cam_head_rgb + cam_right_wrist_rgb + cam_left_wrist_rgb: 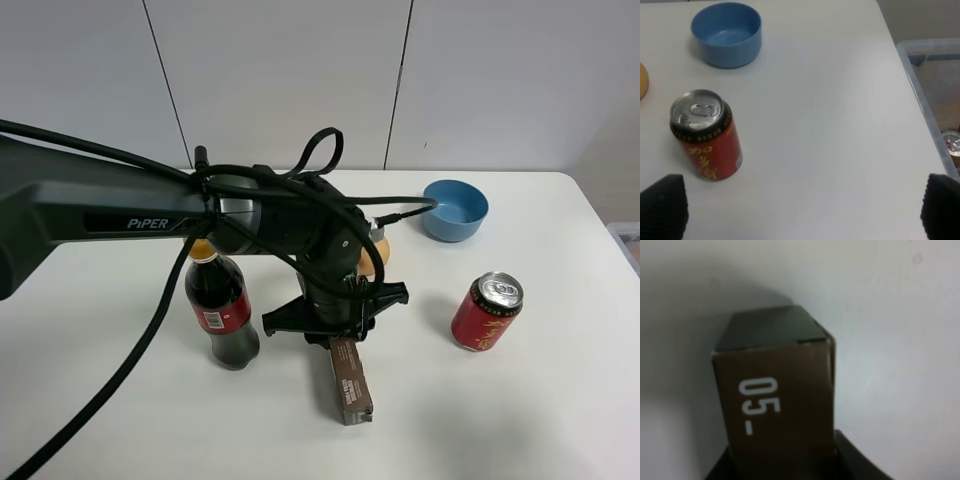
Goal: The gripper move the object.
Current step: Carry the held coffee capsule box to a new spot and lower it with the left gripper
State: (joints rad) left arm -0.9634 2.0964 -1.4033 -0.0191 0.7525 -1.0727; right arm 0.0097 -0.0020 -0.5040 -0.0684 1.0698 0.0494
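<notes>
The object, a long dark-brown carton (350, 380) with white print, lies on the white table with one end toward the front edge. My left gripper (338, 335), a black claw on the thick arm marked "PIPER", reaches down over the carton's far end. In the left wrist view the carton (777, 405) fills the gap between the two dark fingers of the left gripper (785, 465), which press against its sides. My right gripper (800, 205) is open and empty, with only its fingertips (662, 205) showing; it is out of the exterior view.
A cola bottle (222, 310) stands just left of the carton. A red can (487, 312) (705, 135) stands to its right, a blue bowl (455, 209) (726, 33) behind it. An orange thing (379, 246) lies behind the arm. A clear bin (935, 95) sits past the table's right edge.
</notes>
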